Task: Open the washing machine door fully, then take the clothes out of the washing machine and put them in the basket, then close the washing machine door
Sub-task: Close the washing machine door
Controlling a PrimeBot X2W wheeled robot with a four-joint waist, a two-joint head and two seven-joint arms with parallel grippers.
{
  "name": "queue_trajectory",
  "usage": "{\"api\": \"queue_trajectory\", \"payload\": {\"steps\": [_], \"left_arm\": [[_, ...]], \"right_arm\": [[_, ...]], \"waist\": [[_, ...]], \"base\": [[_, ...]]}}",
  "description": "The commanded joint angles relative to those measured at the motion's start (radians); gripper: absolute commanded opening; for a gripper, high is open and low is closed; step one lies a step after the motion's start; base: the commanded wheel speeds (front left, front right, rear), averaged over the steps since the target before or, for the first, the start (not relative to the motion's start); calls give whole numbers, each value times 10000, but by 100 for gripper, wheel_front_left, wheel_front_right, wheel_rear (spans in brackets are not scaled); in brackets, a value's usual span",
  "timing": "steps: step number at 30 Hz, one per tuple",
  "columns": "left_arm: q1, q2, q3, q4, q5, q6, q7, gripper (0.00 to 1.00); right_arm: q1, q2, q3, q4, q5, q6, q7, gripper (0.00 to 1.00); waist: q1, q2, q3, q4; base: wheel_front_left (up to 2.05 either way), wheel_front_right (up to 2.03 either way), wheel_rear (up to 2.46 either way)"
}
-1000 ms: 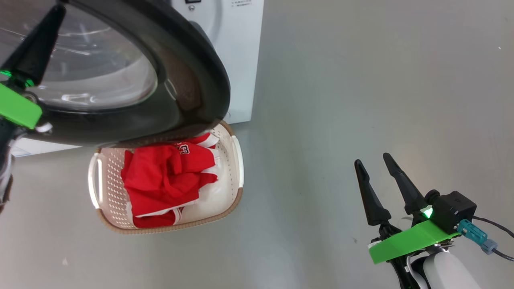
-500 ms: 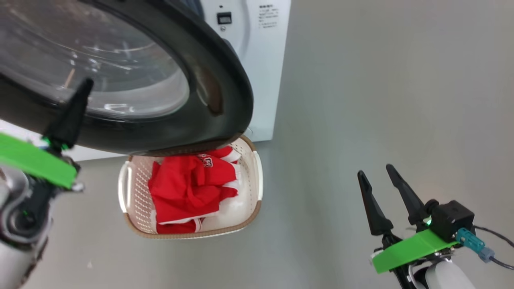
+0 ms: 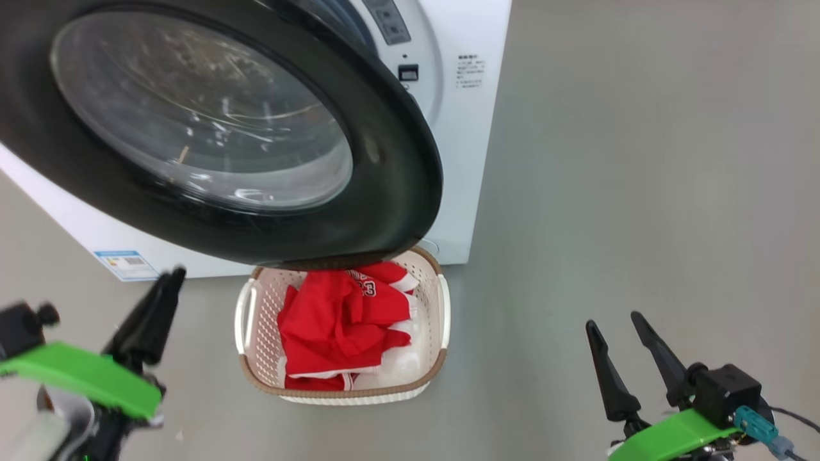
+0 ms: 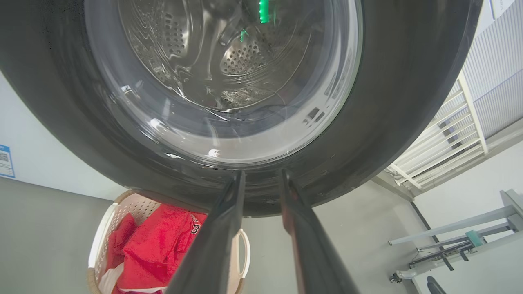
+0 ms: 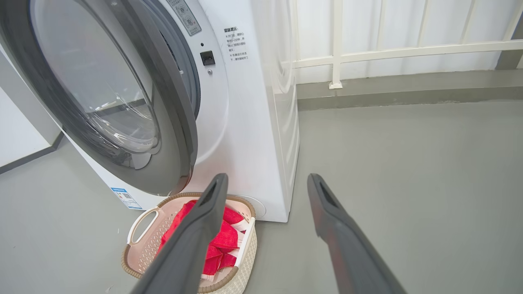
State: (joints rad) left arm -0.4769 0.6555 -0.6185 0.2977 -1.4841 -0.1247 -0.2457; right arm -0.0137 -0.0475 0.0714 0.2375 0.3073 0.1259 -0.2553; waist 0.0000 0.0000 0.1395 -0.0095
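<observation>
The washing machine [image 3: 467, 160] stands at the back, and its body also shows in the right wrist view [image 5: 253, 134]. The washing machine door [image 3: 397, 179] hangs ajar with its black rim over the basket [image 3: 262, 320]; through its glass [image 4: 229, 81] I see the steel drum. The red clothes [image 3: 333, 326] lie bunched in the basket [image 5: 139, 222]. My left gripper [image 3: 174, 276] hangs low to the left of the basket. Its fingertips [image 4: 241, 179] are a little apart, point at the door's lower rim and hold nothing. My right gripper [image 3: 612, 320] is open and empty, far right of the basket.
Bare grey floor spreads to the right of the machine. A blue label [image 3: 125, 262] sits low on the machine's front. A white railing [image 5: 335, 53] runs along the wall behind. A metal frame on wheels [image 4: 449, 241] stands off to one side.
The head camera has shifted. My left gripper has come down off the door's rim to below it, and its fingers have parted. The right gripper has kept its pose.
</observation>
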Motion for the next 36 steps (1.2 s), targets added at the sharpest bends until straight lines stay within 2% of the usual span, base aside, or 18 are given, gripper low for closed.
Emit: {"api": "queue_trajectory", "payload": {"steps": [1,3,6,7,8,10,12,20,24,36], "left_arm": [[137,363,560,-6,365,-60,-144,45],[530,177,923,93,630,-60,-153,49],[1243,-140,1491,178,1055,-60,-156,69],[1491,-217,1624,211,1211,-60,-157,72],[1722,-291,1740,246,1367,-60,-157,81],[2127,-434,1995,324,1610,-60,-158,85],[2460,-574,2200,397,1806,-60,-158,100],[3243,-981,2833,653,2783,-60,-159,100],[3554,-1289,3383,783,3636,-60,-159,100],[4189,-2297,5312,444,7531,-60,-160,100]], "right_arm": [[81,-28,136,-210,-72,48,-65,100],[199,-28,99,-204,-93,48,-65,100],[367,-28,51,-193,-123,48,-65,100],[424,-28,37,-187,-129,48,-65,100],[481,-28,18,-182,-133,48,-65,100],[571,-28,-9,-180,-136,48,-65,100],[640,-28,-42,-176,-139,48,-65,100],[837,-28,-134,-145,-159,48,-65,100],[950,-28,-162,-151,-167,48,-65,100],[1129,-28,-377,-306,-108,48,-65,100]], "waist": [[0,0,-234,172],[0,0,-363,212],[0,0,-546,258],[0,0,-614,272],[0,0,-675,292],[0,0,-752,324],[0,0,-831,361],[0,0,-1049,415],[0,0,-1167,386],[0,0,-1195,330]], "base": [[0,0,0],[0,0,0],[0,0,0],[0,0,0],[0,0,0],[0,0,0],[0,0,0],[0,0,0],[0,0,0],[0,0,0]]}}
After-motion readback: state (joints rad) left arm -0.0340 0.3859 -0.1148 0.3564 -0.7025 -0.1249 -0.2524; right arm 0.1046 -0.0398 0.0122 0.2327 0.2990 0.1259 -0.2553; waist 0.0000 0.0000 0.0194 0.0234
